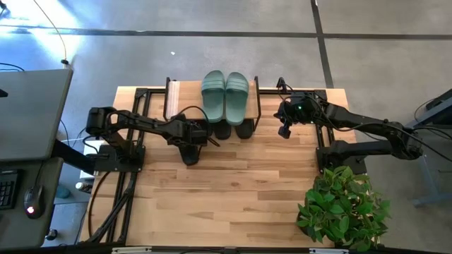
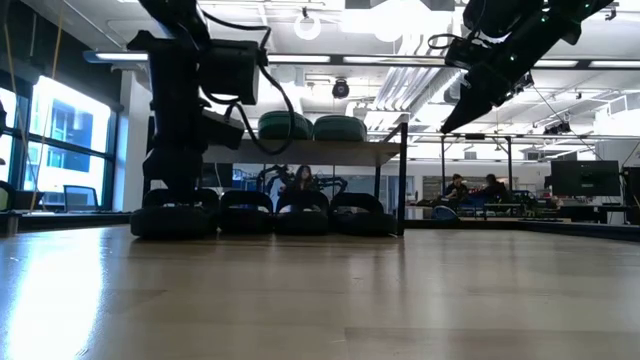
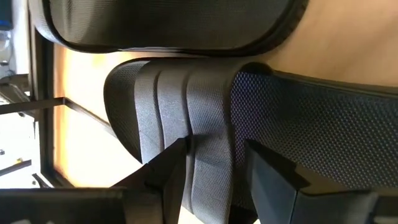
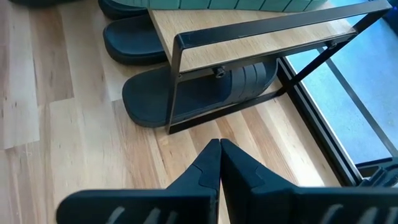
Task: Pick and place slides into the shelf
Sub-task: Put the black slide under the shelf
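Our left hand [image 1: 192, 147] sits low at the shelf [image 1: 182, 93] front, fingers [image 3: 163, 168] astride the ribbed strap of a black slide [image 3: 186, 124], not gripping it; we judge it is sliding this one under the board beside the others. Our right hand [image 1: 286, 130] hovers past the shelf's right end, fingers pressed together, empty, clear of the work. We count two sage-green slides [image 1: 225, 95] side by side on the top board and four black slides [image 2: 262, 213] in a row on the desk [image 1: 233, 190] beneath
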{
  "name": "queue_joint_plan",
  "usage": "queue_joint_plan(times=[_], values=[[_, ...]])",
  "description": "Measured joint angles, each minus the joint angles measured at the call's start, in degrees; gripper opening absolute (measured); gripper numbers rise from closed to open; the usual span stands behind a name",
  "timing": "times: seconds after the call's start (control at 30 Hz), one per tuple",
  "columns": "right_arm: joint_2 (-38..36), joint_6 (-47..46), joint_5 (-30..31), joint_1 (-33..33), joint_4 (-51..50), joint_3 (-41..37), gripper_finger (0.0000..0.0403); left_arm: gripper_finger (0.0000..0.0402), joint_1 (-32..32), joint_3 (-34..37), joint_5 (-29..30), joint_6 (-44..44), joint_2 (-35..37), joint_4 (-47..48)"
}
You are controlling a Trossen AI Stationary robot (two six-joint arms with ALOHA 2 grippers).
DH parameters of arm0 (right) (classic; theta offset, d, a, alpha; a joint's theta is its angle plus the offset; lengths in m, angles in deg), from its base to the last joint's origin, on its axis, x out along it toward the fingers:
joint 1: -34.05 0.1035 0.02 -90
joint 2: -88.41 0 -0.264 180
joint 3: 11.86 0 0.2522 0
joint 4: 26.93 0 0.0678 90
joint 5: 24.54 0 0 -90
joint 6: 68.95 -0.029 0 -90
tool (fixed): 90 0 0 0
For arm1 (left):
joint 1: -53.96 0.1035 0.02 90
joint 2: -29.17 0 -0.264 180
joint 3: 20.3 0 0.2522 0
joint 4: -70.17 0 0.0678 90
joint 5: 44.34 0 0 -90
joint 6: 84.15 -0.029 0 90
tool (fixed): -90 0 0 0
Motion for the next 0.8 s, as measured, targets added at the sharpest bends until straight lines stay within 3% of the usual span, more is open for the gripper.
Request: queue_joint_plan(times=[0.37,0.8], values=[[0.0,0.0,-0.5,0.0,-0.1,0.0,0.0,0.0145,0.0,0.0,-5.3,-0.1,3.5,-0.1],[0.0,0.0,-1.3,0.0,-0.1,0.0,0.0,0.0145,-0.3,0.0,-6.5,-0.2,3.6,0.4]])
